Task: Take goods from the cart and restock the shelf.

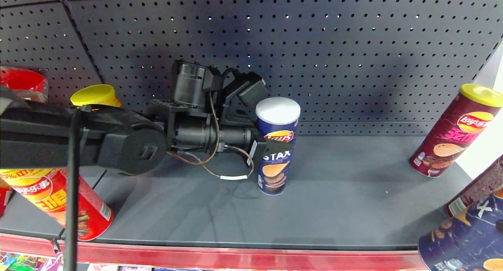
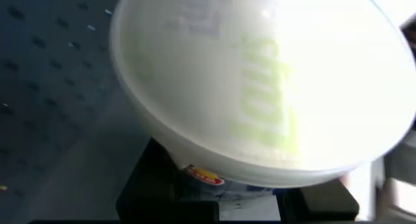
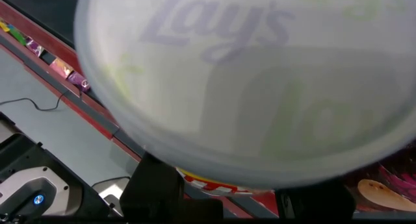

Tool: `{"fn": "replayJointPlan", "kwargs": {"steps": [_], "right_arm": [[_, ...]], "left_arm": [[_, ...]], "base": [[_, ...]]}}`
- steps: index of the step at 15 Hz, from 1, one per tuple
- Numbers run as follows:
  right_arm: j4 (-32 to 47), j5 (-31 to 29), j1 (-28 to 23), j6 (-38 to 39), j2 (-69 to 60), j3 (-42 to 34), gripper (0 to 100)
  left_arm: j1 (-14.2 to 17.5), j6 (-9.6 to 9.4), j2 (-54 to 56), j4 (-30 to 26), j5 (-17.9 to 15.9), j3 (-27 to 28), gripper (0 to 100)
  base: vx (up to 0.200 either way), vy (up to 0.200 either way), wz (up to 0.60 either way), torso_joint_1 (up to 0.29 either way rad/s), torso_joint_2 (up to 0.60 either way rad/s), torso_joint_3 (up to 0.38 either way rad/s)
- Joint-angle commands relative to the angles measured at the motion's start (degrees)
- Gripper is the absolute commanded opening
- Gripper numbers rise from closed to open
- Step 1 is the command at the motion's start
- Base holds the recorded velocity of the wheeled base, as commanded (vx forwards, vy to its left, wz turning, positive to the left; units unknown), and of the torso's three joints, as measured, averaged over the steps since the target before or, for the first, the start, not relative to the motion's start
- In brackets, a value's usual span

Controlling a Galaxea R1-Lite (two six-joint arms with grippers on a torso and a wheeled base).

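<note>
A blue chips can (image 1: 277,145) with a white lid (image 2: 260,87) stands upright near the middle of the grey shelf (image 1: 346,200). My left gripper (image 1: 270,146) comes in from the left and is shut on the can's side below the lid; its dark fingers (image 2: 153,191) flank the can in the left wrist view. My right gripper (image 3: 234,201) is shut on another chips can, whose clear lid (image 3: 247,81) fills most of the right wrist view. A dark blue can (image 1: 463,239) sits at the head view's bottom right corner.
A red can (image 1: 59,200) stands at the shelf's front left, and a yellow-lidded can (image 1: 96,96) behind my left arm. A maroon can (image 1: 456,133) stands at the right, another (image 1: 473,190) at the right edge. The pegboard back wall (image 1: 314,58) is close. Free shelf lies between the blue and maroon cans.
</note>
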State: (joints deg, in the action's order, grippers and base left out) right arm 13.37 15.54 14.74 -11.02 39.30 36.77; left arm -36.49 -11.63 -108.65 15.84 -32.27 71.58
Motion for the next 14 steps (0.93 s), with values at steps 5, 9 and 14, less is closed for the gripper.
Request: {"fn": "replayJointPlan", "kwargs": {"steps": [5, 9, 14], "right_arm": [[-0.10, 0.19, 0.12, -0.05, 0.69, -0.03, 0], [-0.10, 0.10, 0.12, -0.05, 0.86, 0.41, 0], [-0.10, 0.10, 0.12, -0.05, 0.95, 0.50, 0]], "left_arm": [[-3.77, 3.28, 9.07, 0.51, -1.04, -9.53, 0], [-4.65, 3.10, 9.07, 2.36, -1.13, -11.03, 0], [-5.96, 2.58, 9.07, 2.62, -0.69, -12.70, 0]], "base": [[0.000, 0.000, 0.00, 0.000, 0.00, 0.000], [0.000, 0.000, 0.00, 0.000, 0.00, 0.000], [0.000, 0.000, 0.00, 0.000, 0.00, 0.000]]}}
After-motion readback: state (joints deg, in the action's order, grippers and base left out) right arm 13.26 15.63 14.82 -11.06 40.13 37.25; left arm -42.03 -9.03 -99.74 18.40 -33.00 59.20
